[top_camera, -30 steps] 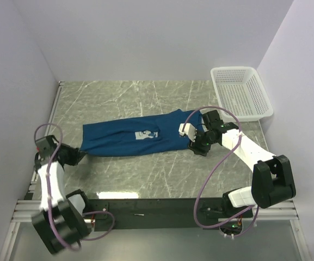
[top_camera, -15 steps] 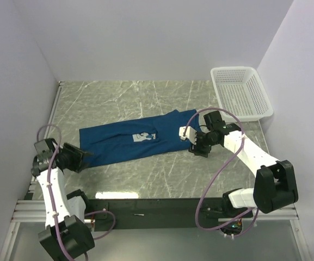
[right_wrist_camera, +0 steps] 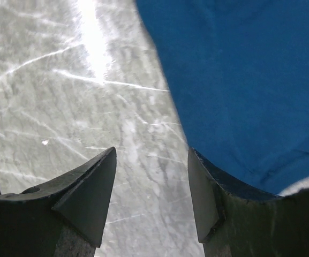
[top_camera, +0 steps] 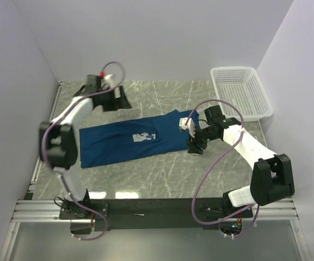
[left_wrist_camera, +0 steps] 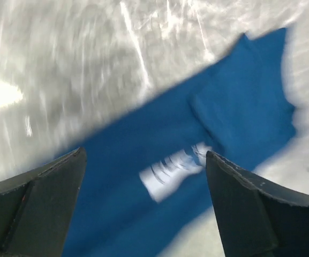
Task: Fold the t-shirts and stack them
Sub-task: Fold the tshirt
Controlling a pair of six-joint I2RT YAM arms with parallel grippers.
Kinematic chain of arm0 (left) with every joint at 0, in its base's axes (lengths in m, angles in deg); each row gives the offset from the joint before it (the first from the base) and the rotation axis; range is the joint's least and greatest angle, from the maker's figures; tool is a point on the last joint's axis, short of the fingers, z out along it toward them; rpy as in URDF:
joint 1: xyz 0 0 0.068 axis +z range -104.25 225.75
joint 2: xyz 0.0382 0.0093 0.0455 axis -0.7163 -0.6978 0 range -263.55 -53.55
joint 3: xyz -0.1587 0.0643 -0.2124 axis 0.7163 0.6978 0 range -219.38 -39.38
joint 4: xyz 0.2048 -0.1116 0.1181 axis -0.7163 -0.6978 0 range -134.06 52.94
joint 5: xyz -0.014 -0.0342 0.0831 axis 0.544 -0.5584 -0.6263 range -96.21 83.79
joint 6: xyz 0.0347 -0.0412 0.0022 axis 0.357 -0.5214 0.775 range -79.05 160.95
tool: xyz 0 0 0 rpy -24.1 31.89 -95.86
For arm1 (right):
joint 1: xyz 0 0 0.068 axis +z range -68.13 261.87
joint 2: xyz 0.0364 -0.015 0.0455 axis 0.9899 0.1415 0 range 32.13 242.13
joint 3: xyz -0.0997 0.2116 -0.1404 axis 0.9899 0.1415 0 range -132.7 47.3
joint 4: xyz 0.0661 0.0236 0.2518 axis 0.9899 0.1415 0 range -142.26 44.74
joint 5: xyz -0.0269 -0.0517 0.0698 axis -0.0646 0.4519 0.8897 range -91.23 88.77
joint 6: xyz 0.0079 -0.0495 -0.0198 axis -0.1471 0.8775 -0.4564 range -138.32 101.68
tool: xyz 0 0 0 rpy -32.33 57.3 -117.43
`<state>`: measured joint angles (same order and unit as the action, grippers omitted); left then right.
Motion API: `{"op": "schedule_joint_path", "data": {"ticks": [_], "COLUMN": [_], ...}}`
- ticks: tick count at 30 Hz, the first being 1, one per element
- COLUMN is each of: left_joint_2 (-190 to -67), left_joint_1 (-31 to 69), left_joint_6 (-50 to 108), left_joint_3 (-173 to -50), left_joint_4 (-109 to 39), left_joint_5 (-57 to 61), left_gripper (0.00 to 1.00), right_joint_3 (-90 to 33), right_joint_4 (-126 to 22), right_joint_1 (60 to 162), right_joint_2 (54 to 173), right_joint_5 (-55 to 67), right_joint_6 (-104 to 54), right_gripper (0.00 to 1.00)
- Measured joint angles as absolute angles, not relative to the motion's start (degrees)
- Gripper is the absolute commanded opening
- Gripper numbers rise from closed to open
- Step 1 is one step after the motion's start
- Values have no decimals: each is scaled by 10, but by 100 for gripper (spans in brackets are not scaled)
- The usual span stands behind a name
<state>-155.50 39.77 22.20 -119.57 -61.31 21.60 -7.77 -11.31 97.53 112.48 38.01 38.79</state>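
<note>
While the left arm (top_camera: 78, 111) hangs over the far left of the desk (top_camera: 162, 92), jaws wide and bare, the t-shirt (top_camera: 113, 142) lies loose as a long blue strip across the middle.
We judge the next fold at risk: nothing pins the left end, so a pull from the right could drag the strip askew. The right arm (top_camera: 244, 144) has its jaws part-open at the shirt's right end, bare desk between them; closing there, they may pinch one layer or miss. Far right, the white mesh basket (top_camera: 238, 69): we see nothing inside.
</note>
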Motion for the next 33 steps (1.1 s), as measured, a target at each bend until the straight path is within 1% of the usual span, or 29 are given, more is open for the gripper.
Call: {"op": "schedule_joint_path", "data": {"ticks": [1, 2, 4, 5, 7, 9, 13, 16, 17, 22, 23, 25, 26, 27, 28, 33], "left_joint_2": [-1600, -1632, -1693, -1722, -1783, -1829, -1886, -1900, -1903, -1908, -1909, -1910, -1911, -1911, -1912, -1916], "left_joint_1": [382, 368, 344, 333, 312, 293, 249, 223, 218, 210, 210, 210, 210, 210, 209, 211], "left_joint_6": [255, 286, 352, 381, 430, 466, 513, 527, 530, 542, 544, 547, 548, 546, 546, 532], "left_joint_3": [-1239, -1268, -1332, -1364, -1433, -1479, -1518, -1549, -1551, -1552, -1552, -1552, -1552, -1553, -1555, -1563], "left_joint_4": [-614, -624, -663, -682, -704, -718, -738, -742, -743, -747, -748, -749, -749, -749, -751, -756], "left_joint_5": [204, 195, 183, 179, 177, 167, 138, 130, 129, 134, 135, 135, 134, 134, 133, 134], "left_gripper": [93, 84, 75, 68, 67, 68, 67, 65, 61, 48, 38, 28, 17, 10, 0, 0], "right_joint_3": [-77, -75, -71, -69, -67, -67, -66, -63, -62, -58, -58, -58, -58, -58, -58, -57], "right_joint_4": [-114, -118, -123, -125, -128, -129, -133, -134, -134, -135, -135, -135, -135, -135, -135, -136], "right_joint_1": [969, 961, 947, 941, 931, 928, 923, 917, 915, 910, 909, 908, 908, 908, 908, 903], "right_joint_2": [1118, 1111, 1096, 1089, 1084, 1084, 1084, 1084, 1084, 1084, 1084, 1084, 1084, 1084, 1084, 1084], "right_joint_5": [382, 385, 389, 390, 390, 389, 391, 393, 394, 398, 400, 403, 403, 404, 404, 404], "right_joint_6": [383, 379, 374, 371, 367, 363, 360, 358, 357, 357, 357, 357, 356, 356, 355, 355], "right_gripper": [63, 63, 63, 63, 63, 63, 63, 63, 63, 62, 62, 62, 62, 62, 62, 62]}}
